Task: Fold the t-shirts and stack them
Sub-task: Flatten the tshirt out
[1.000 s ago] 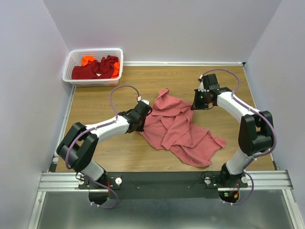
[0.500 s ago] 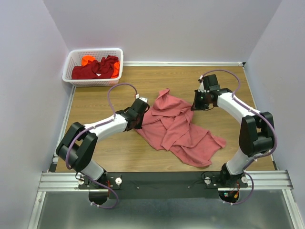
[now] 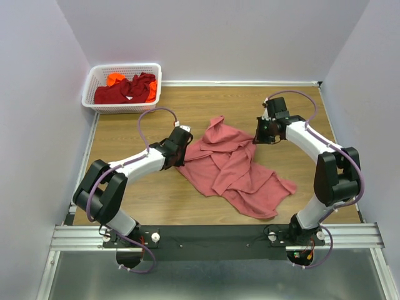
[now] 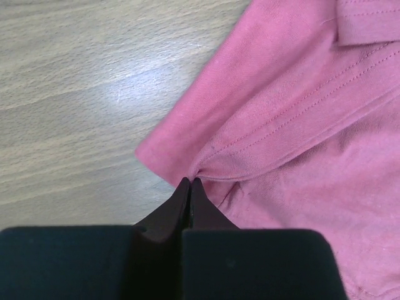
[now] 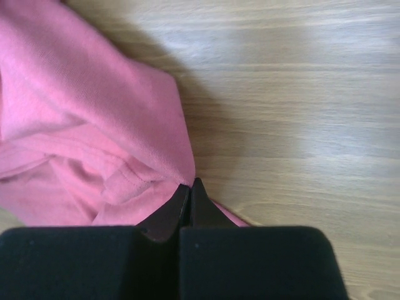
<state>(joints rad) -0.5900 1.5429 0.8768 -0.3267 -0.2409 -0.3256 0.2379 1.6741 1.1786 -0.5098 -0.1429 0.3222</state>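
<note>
Table status: wooden table carries everything.

Large salmon-pink cloth t-shirt lies crumpled and unfolded around table centre. One lobe trails off toward 5 o'clock and a peak points toward 12.

White plastic lattice basket sits at the table's 10 o'clock corner, well apart from the pink shirt. Inside it, a dark red cloth shirt is bunched up and fills most of the basket. A bright orange cloth shirt shows at the 12 o'clock side of the pile, with another orange patch at its 3 o'clock edge, partly under the red.

Left gripper is at the pink shirt's 9 o'clock edge. Its fingers are pressed together on a stitched hem, and the cloth puckers right at the tips. A folded corner of fabric lies on bare wood just beyond it.

Right gripper is at the shirt's 2 o'clock edge. Its fingers are likewise clamped tight on the fabric border, with cloth spreading toward 9 o'clock of the tips and bare wood at 3 o'clock.
</note>
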